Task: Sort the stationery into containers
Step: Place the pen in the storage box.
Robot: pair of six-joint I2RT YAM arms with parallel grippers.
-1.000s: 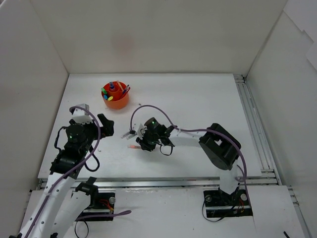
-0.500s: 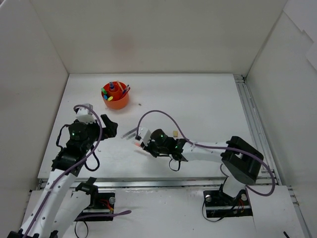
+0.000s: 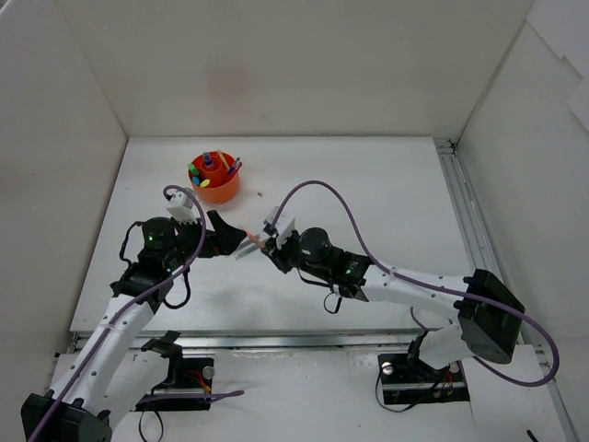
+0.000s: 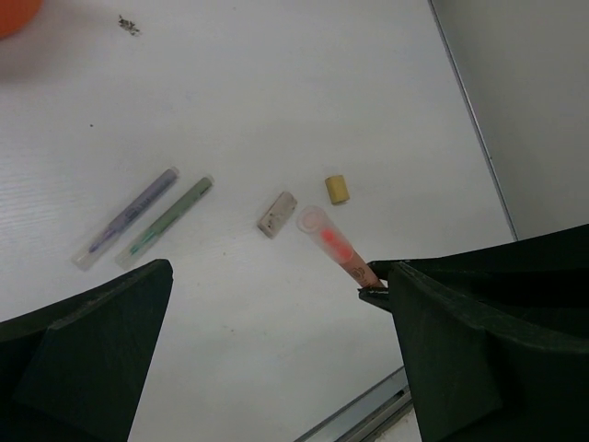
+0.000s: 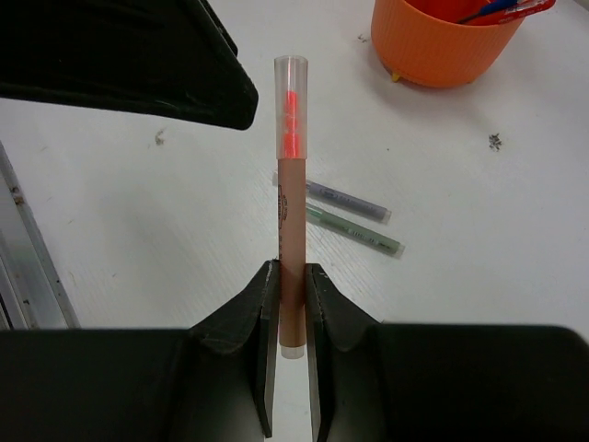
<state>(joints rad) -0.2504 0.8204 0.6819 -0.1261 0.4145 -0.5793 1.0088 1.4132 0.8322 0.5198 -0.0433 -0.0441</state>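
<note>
Red-tipped pen (image 5: 292, 230) clamped by right fingers (image 5: 265, 350), arm stretched leftward toward wide-spread left fingers (image 4: 92, 350).

The organizer (image 3: 216, 191) stands at eleven o'clock from the marker (image 3: 248, 241); on the table (image 3: 368, 184) two pens (image 4: 126, 217) lie side by side, two erasers (image 4: 276, 214) near them

The left arm (image 3: 118, 322) and the right arm (image 3: 419, 287) are slim white tubes joined by bulky black motor housings (image 3: 485, 327), each with a small green light (image 3: 148, 237) and a looping purple cable (image 3: 317, 184), ending in matte black fingers (image 5: 241, 318), on black bases (image 3: 416, 379).
</note>
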